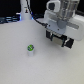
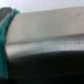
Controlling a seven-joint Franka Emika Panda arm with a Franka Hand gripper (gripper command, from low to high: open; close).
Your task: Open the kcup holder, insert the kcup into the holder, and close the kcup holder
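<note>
Tool hangs with jaws seemingly parted, empty, at two o'clock from the kcup on the counter. Opening seems unstarted; the holder is unseen.

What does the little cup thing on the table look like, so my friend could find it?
Start at the big white table and the robot's pincer hanging above it. Below it, toward the exterior view's left, sits the kcup, alone on the bare surface. It is tiny, and its green top is the only bright colour there.

Setting: robotics lab bench | evidence: plain white tabletop, white robot arm, dark cables trailing behind
</note>
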